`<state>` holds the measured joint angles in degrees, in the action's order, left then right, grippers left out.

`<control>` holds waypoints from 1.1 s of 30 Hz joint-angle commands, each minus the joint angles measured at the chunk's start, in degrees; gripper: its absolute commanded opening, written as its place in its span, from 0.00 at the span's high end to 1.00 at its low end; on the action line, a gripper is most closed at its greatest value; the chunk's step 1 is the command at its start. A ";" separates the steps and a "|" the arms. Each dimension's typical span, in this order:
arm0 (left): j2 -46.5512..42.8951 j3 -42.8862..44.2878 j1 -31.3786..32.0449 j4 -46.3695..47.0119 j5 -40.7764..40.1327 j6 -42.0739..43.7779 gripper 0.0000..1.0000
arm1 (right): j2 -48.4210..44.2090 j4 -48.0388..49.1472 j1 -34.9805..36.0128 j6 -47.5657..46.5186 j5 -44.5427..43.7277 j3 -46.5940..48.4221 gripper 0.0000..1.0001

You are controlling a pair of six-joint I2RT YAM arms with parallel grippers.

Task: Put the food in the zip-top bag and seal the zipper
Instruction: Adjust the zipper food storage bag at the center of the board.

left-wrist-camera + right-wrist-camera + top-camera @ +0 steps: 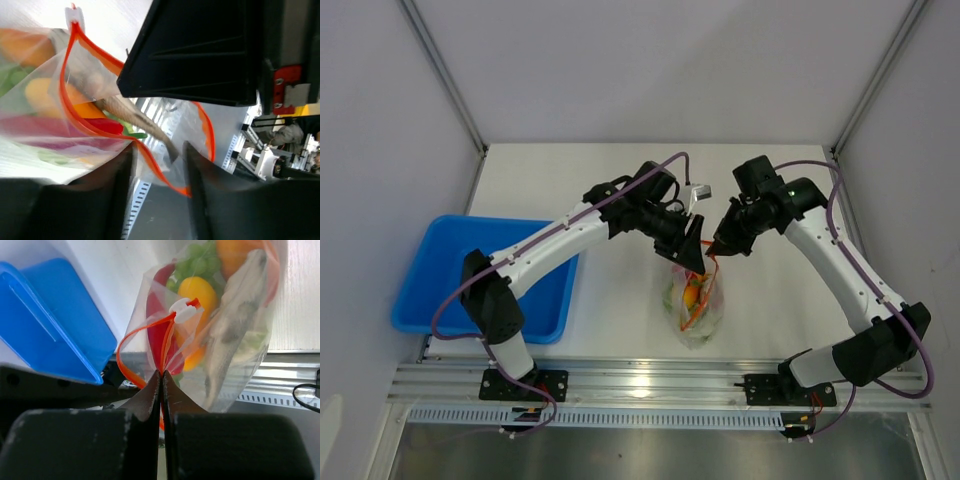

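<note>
right fingers (144, 401) tight on zipper (64, 80)

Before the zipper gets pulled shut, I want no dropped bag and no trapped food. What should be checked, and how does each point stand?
1. Food inside the zip-top bag: ok.
2. Right gripper holding the mouth: ok, jaws shut on the zipper.
3. Left gripper holding the mouth: not ok, jaws stand apart with the zipper strip between them.
4. Mouth sealed: not ok, it gapes in a loop.
5. White slider at one end of the strip: ok.
6. Food away from the zipper line: cannot tell, the fish lies close to the mouth.
</note>
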<state>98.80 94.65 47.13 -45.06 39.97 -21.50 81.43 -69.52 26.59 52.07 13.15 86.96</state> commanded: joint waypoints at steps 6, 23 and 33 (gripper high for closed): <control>-3.35 -5.44 0.24 8.05 3.19 -5.48 0.22 | -0.75 -0.62 3.20 8.12 -6.20 -0.56 1.00; -15.13 -7.91 2.43 11.31 -17.73 -8.57 0.01 | -1.27 -1.05 3.91 13.84 -9.54 -1.27 1.00; -8.37 3.61 13.42 -2.39 -42.49 -4.26 0.00 | -0.83 -0.45 3.91 16.04 -9.37 -1.00 1.00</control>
<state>88.84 94.87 57.54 -42.85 9.93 -27.86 81.32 -69.56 30.30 66.06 5.37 85.23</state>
